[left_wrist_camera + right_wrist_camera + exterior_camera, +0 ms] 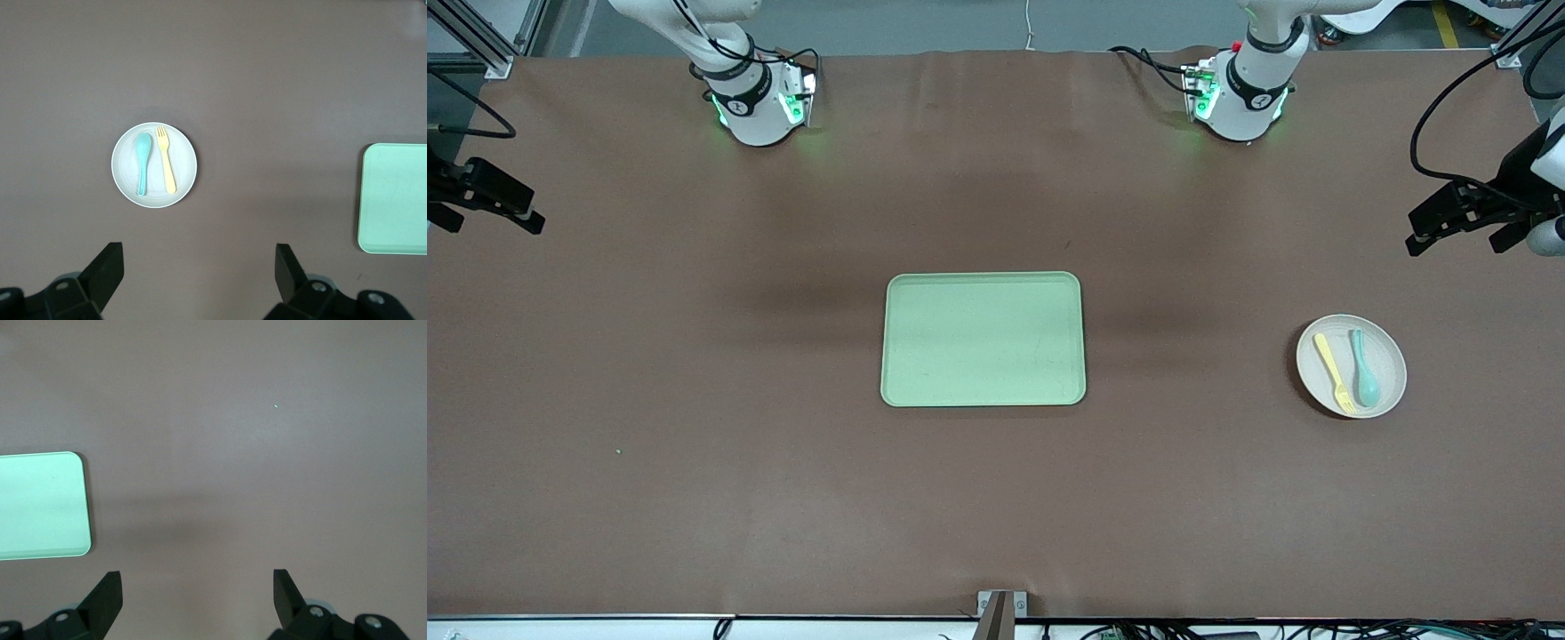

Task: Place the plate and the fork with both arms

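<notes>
The pale beige plate [1392,354] lies on the table toward the left arm's end, apart from the tray. On it lie the pale-yellow fork [1334,362] and a teal spoon [1363,367], side by side. My left gripper [1456,238] is open and empty, held high over bare table by that end. Its wrist view shows the plate [124,168], the fork [167,168] and the open left gripper [199,267]. My right gripper [491,216] is open and empty, held high over the right arm's end of the table; it also shows in the right wrist view [197,590].
A rectangular light-green tray [983,339] lies in the middle of the table, with nothing on it; it also shows in the left wrist view [395,199] and the right wrist view [41,505]. A tiny green speck [618,452] lies toward the right arm's end.
</notes>
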{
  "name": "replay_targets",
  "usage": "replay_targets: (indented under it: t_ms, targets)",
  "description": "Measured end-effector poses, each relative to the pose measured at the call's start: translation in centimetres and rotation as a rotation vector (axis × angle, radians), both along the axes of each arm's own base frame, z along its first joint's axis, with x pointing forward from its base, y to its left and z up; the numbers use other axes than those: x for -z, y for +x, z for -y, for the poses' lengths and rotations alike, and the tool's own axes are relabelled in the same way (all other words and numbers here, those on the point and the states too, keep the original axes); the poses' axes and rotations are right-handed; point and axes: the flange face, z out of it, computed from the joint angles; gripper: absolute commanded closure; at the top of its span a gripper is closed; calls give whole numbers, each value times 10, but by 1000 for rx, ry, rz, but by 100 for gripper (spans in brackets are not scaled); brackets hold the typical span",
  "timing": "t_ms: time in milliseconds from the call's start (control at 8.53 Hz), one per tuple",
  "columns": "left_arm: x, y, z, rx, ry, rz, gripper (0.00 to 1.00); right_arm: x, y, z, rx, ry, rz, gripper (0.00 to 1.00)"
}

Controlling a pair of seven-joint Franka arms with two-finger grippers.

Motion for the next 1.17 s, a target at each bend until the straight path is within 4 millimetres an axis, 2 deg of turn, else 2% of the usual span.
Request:
replay_targets:
  t_ms: [586,703,820,938,1172]
  targets:
    - [2,0,-4,-4,1,-11,0,3,-2,-1,-18,1,-24,0]
    - [11,1,-24,-40,1,-39,0,3,-3,-1,-19,1,-29,0]
    - [31,6,-57,-59,0,-82,0,3,-3,-1,-19,1,-29,0]
    - [60,13,-92,-50,-10,-135,0,3,-3,-1,-19,1,-29,0]
    - [134,34,-162,-8,-43,-214,0,3,-2,-1,-19,1,-30,0]
